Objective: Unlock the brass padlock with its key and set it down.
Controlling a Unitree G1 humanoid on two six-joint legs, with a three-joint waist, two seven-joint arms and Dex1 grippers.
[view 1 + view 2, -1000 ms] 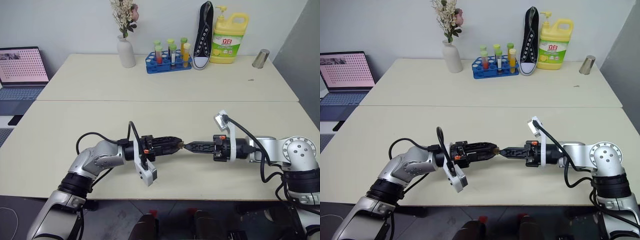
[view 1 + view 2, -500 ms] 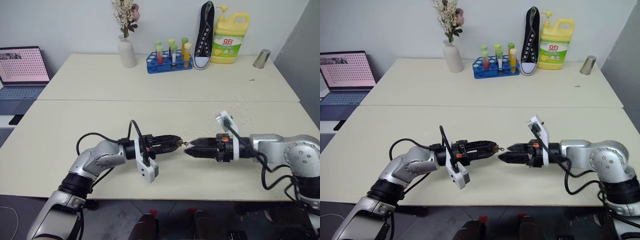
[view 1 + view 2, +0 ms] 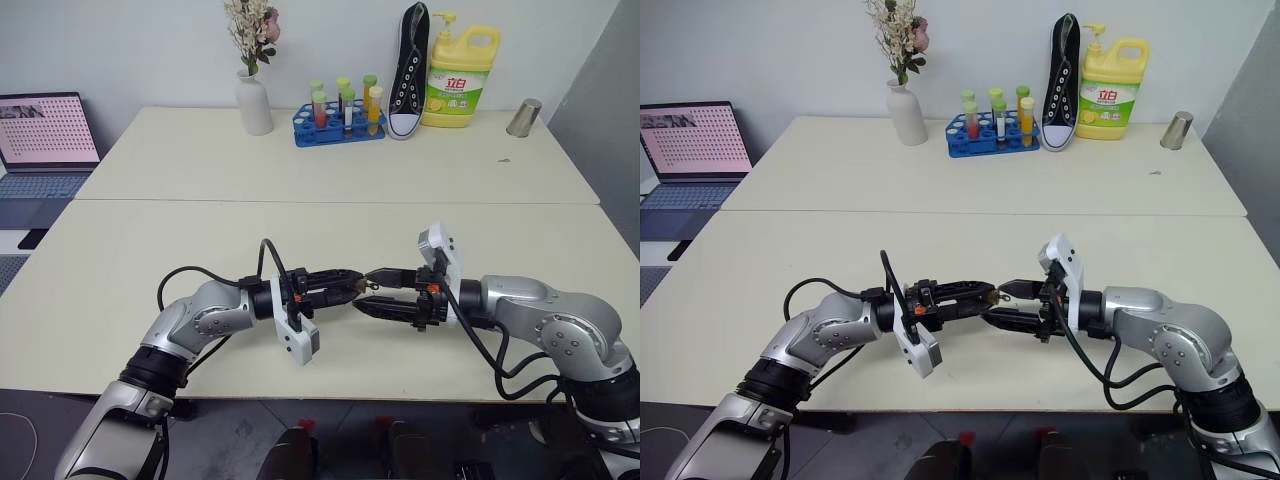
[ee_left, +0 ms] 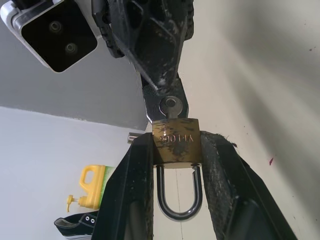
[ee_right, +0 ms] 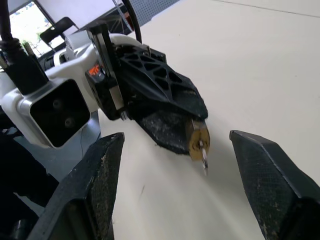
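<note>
The brass padlock (image 4: 176, 140) sits pinched between the two fingers of my left gripper (image 3: 350, 285), its golden body clamped by its flat sides at the fingertips. In my left wrist view its silver shackle (image 4: 179, 192) hangs back into the gap between my fingers (image 4: 134, 190), looking seated in the body as far as I can tell. The key (image 4: 169, 106) stands in the lock's far face, its round silver head sticking out past my fingertips.

My left jaws are closed on the padlock, holding it in the air well above the cream table (image 3: 300, 220), near its front edge. My right gripper (image 3: 378, 290) points at it from the other side with its jaws spread wide, holding nothing. In the right wrist view the padlock and the key's head lie between my two parted right fingers (image 5: 100, 175), apart from both of them.

At the back of the far table stand a white vase (image 3: 252, 102) of dried flowers, a blue test-tube rack (image 3: 338, 125), a black sneaker (image 3: 407, 70) set upright, a yellow detergent bottle (image 3: 460, 78) and a metal cup (image 3: 521, 117). A laptop (image 3: 45, 135) sits off to my left.
</note>
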